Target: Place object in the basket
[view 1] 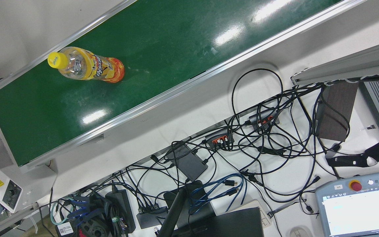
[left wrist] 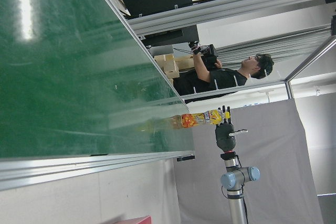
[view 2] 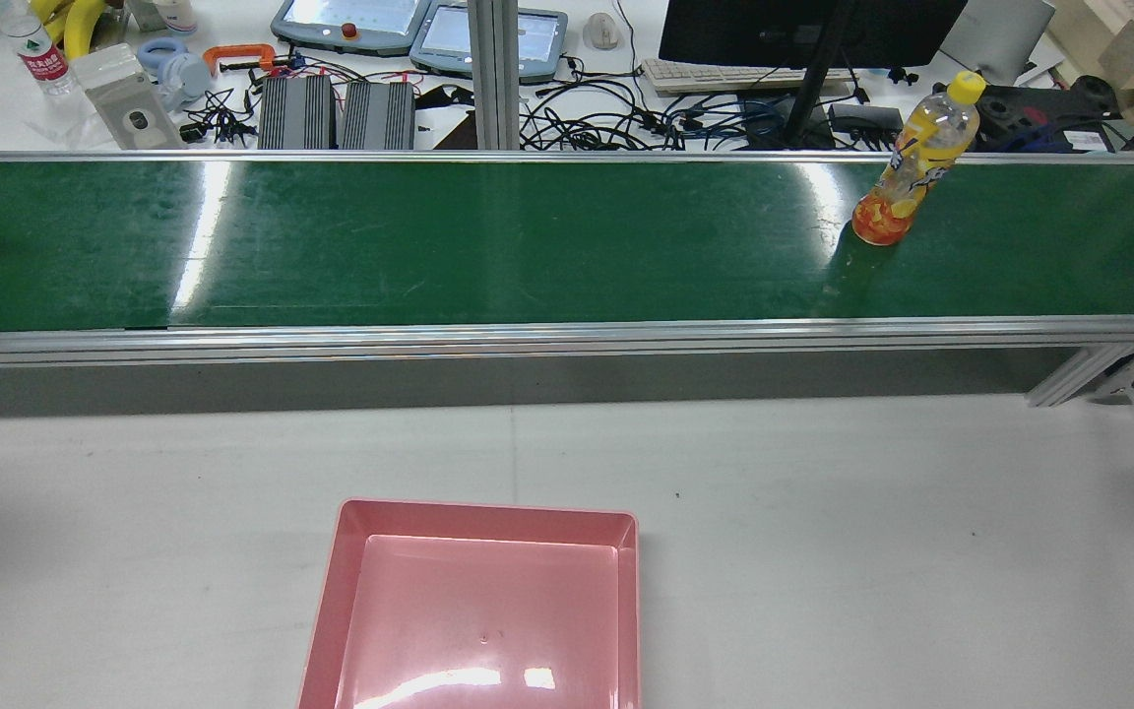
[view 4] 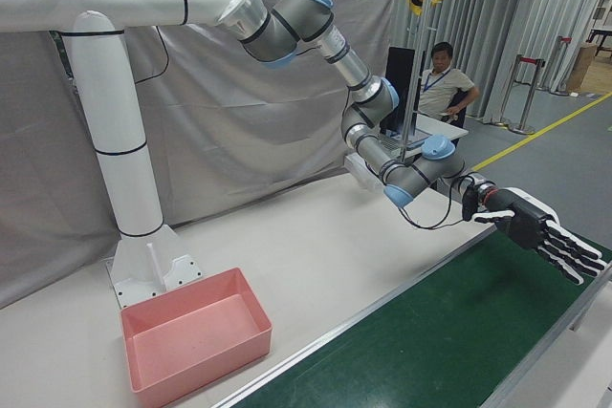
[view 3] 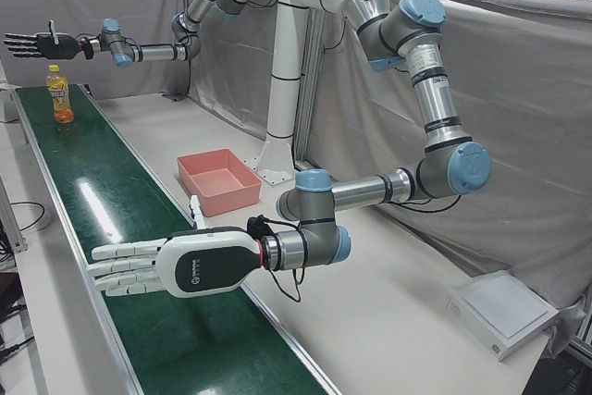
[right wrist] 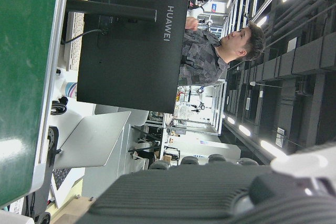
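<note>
One bottle [view 2: 913, 162] upright on belt [view 2: 488, 246], basket [view 2: 484, 601] cut off

The front view looks steeply down on one end of the green conveyor belt [view 1: 163, 65] and the cabled desk. The rear view faces across the pink basket [view 2: 483, 601] toward that belt. Both corner views take in part of the station. The hand cameras lie sideways, close beside the belt.
</note>
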`<move>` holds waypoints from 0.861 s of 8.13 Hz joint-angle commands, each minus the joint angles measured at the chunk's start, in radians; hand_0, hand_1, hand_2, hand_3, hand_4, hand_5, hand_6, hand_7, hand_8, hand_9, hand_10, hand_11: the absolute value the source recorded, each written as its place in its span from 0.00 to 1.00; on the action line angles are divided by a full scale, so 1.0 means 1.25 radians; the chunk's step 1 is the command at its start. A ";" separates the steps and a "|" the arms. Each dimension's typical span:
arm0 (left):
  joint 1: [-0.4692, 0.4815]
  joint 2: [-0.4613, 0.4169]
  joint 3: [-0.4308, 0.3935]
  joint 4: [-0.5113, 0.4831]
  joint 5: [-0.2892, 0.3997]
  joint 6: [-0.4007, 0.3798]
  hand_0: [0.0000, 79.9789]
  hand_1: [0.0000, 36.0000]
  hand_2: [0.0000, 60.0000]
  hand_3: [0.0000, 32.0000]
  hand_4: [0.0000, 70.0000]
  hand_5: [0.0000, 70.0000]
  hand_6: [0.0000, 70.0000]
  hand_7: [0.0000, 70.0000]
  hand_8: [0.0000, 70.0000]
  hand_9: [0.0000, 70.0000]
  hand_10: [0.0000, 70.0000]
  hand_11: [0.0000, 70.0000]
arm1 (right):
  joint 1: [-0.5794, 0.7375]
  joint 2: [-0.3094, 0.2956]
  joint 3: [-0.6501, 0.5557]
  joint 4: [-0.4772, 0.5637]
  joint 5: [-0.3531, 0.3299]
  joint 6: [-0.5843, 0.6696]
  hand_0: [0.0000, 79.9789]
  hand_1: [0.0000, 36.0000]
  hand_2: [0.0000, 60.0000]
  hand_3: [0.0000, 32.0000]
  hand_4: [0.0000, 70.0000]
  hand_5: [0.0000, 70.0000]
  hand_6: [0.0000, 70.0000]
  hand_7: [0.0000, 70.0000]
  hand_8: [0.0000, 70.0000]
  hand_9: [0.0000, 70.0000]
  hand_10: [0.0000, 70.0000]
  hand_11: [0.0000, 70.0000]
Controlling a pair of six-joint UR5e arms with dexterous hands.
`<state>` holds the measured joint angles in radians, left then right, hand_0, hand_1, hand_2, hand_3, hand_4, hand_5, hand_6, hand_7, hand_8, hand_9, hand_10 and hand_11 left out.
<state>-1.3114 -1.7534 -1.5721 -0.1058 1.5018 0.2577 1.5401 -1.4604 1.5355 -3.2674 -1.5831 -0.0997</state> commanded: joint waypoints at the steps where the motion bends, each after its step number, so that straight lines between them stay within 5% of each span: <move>1: 0.000 0.000 -0.001 0.000 0.000 0.000 0.65 0.29 0.00 0.00 0.08 0.02 0.00 0.00 0.00 0.00 0.05 0.10 | 0.000 0.000 0.001 0.000 0.000 0.000 0.00 0.00 0.00 0.00 0.00 0.00 0.00 0.00 0.00 0.00 0.00 0.00; 7: 0.001 0.000 -0.001 0.000 0.000 0.000 0.65 0.29 0.00 0.00 0.08 0.03 0.00 0.00 0.00 0.00 0.04 0.09 | 0.001 0.000 0.001 0.000 0.000 0.000 0.00 0.00 0.00 0.00 0.00 0.00 0.00 0.00 0.00 0.00 0.00 0.00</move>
<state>-1.3109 -1.7534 -1.5738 -0.1058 1.5018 0.2577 1.5411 -1.4603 1.5370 -3.2674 -1.5831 -0.0997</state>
